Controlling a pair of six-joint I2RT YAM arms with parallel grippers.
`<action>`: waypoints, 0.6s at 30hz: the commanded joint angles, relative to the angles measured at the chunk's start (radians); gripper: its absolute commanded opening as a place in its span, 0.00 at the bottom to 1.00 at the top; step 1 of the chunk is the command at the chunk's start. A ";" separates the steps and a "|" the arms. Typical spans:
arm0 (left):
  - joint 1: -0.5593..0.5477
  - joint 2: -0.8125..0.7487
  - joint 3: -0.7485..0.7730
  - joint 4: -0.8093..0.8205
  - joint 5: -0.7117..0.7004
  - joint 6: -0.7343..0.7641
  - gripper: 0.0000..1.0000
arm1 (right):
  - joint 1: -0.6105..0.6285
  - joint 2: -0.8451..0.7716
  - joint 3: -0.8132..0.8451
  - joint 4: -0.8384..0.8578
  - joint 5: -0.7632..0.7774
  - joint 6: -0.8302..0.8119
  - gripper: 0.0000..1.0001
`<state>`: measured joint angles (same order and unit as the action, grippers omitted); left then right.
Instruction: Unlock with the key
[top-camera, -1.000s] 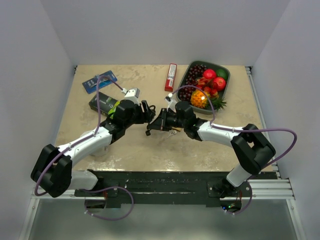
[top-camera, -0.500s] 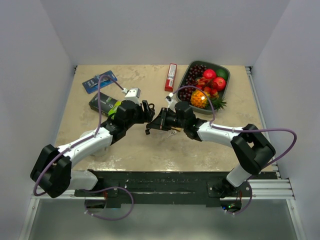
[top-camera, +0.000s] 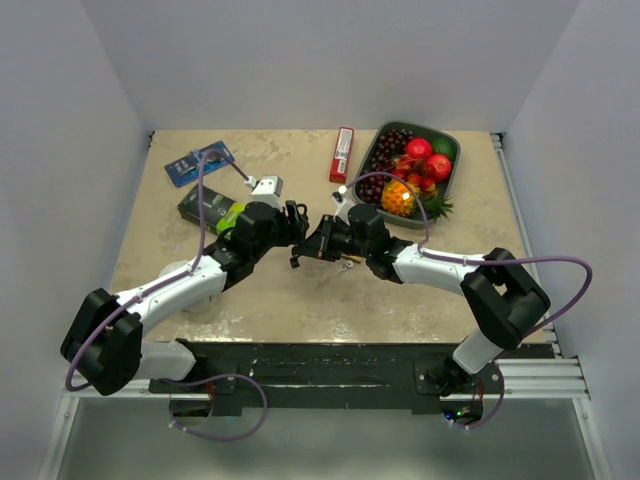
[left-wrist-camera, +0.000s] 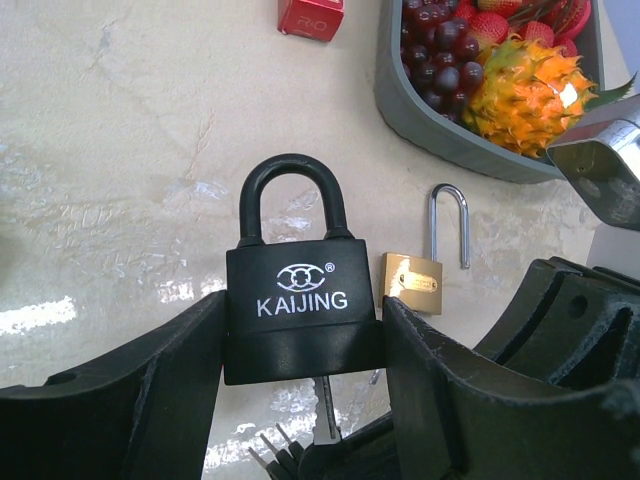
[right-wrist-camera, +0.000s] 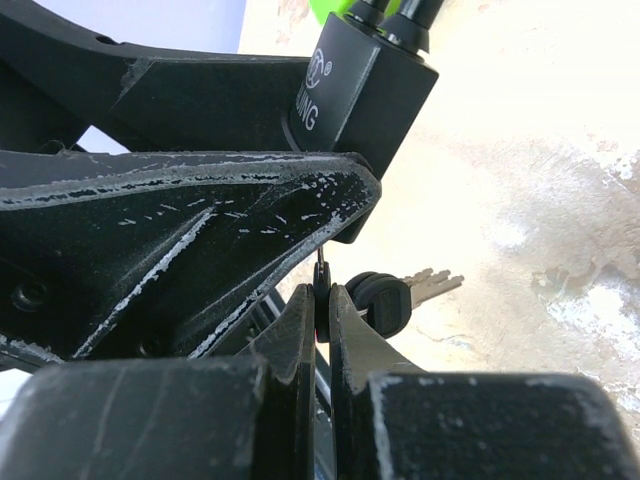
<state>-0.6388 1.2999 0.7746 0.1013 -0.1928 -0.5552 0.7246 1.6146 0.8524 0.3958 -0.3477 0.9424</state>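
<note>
Padlock (left-wrist-camera: 300, 300), boxy matte black, sits clamped in left pincer (left-wrist-camera: 300, 345); right pincer (right-wrist-camera: 322, 300) pinches thin key (left-wrist-camera: 328, 405).

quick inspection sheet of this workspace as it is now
surface: beige stone-look table, glare patches, no spills seen
job's things: black padlock upright, shackle closed; key at its underside, insertion unclear; brass padlock lying on the table, shackle open
clutter: fruit tray, red packet, blue packet, dark box
grippers: left gripper clamps the black padlock; right gripper pinches the key
cables: purple cables loop over both arms, no snag seen
surroundings: white walls, nothing else seen
</note>
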 joint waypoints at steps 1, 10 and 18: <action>-0.021 -0.051 0.057 0.078 -0.017 0.031 0.00 | -0.040 0.001 0.046 0.005 0.213 -0.005 0.00; -0.030 -0.028 0.063 0.080 0.012 0.035 0.00 | -0.053 -0.002 0.056 0.052 0.217 -0.048 0.00; -0.039 -0.024 0.063 0.083 0.026 0.035 0.00 | -0.096 -0.027 0.025 0.090 0.210 -0.028 0.00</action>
<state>-0.6445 1.3014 0.7837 0.1230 -0.2142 -0.5343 0.7223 1.6146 0.8696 0.3977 -0.3264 0.9154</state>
